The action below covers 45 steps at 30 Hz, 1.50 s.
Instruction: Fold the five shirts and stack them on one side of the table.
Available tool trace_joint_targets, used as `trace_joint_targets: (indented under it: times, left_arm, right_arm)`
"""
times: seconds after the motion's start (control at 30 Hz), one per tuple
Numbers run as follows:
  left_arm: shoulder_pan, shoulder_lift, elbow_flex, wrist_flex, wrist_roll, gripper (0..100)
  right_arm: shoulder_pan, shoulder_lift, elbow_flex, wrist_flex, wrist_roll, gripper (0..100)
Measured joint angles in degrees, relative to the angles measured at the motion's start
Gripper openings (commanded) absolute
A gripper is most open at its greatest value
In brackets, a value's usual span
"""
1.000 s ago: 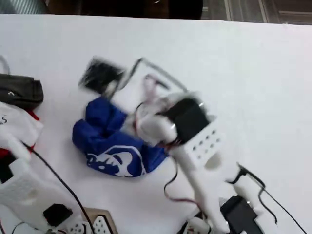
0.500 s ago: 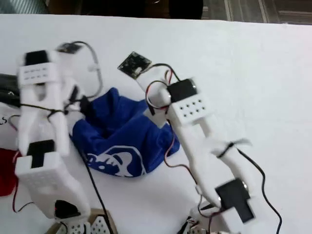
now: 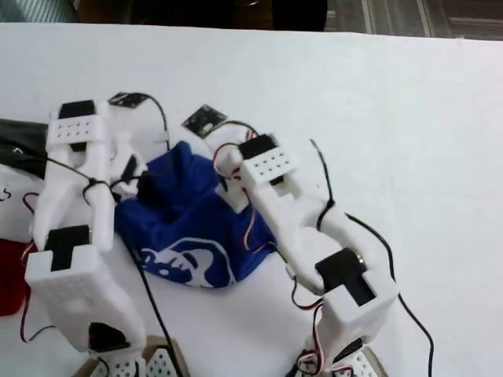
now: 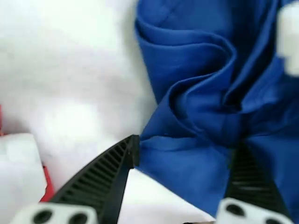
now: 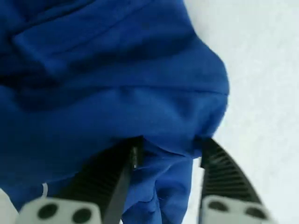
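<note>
Left gripper (image 4: pixel 186 151): jaws apart, straddling a folded edge of the blue shirt (image 3: pixel 189 228). One finger is on the bare-table side, the other on the cloth. Not clamped.

Right gripper (image 5: pixel 170 148): also released, jaws spread with a bulge of the same shirt between them.

The shirt lies crumpled mid-table, white print up on the near part. It is bunched into ridges toward the far side, where the two wrists sit at either flank. The table (image 3: pixel 393 102) is white.

Left-edge clutter: a dark folded garment (image 3: pixel 20 145), a white shirt (image 3: pixel 6 195) just beside it, and a red cloth (image 3: pixel 8 283) nearer the bases. All three are partly hidden behind the left arm.

A black cable (image 3: pixel 149 294) from the left arm runs past the shirt's near-left corner. The right arm's red and black wires (image 3: pixel 250 228) drape over the shirt's right edge.
</note>
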Motion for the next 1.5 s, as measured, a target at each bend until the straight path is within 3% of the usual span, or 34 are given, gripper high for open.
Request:
trace_joint_targets:
  times: [0.17, 0.33, 0.67, 0.9, 1.03, 1.1, 1.23, 1.33, 1.5]
  left_arm:
    - [-4.4, 0.0, 0.0, -0.1, 0.0, 31]
    - [-7.9, 0.0, 0.0, -0.1, 0.0, 31]
    - [-8.7, 0.0, -8.7, 2.3, 0.0, 31]
    - [-8.7, 0.0, -20.9, 7.1, 0.0, 31]
    - [-8.6, 0.0, -24.5, 7.6, 0.0, 31]
    - [-8.6, 0.0, -24.7, 7.6, 0.0, 31]
    - [-5.7, 0.7, -24.7, 7.6, 0.4, 32]
    - [-1.7, 4.0, -24.7, 7.6, 4.5, 32]
    - [5.2, 11.2, -24.7, 7.1, 8.6, 32]
  right_arm:
    - [1.1, -0.7, 0.2, 0.0, -0.2, 1.9]
    - [6.3, -11.6, 0.4, 3.9, -0.2, 2.0]
    - [8.9, -38.2, 1.0, 25.6, 8.6, 2.0]
    - [9.6, -50.5, 13.5, 32.3, 9.7, 2.3]
    - [11.7, -58.5, 21.5, 32.4, 15.9, 2.9]
    - [13.6, -62.5, 22.8, 32.4, 18.8, 8.0]
    - [17.6, -69.0, 22.8, 32.4, 21.1, 30.9]
    - [21.4, -72.1, 22.2, 32.4, 21.3, 44.3]
    - [28.2, -75.9, 19.1, 32.4, 21.3, 47.2]
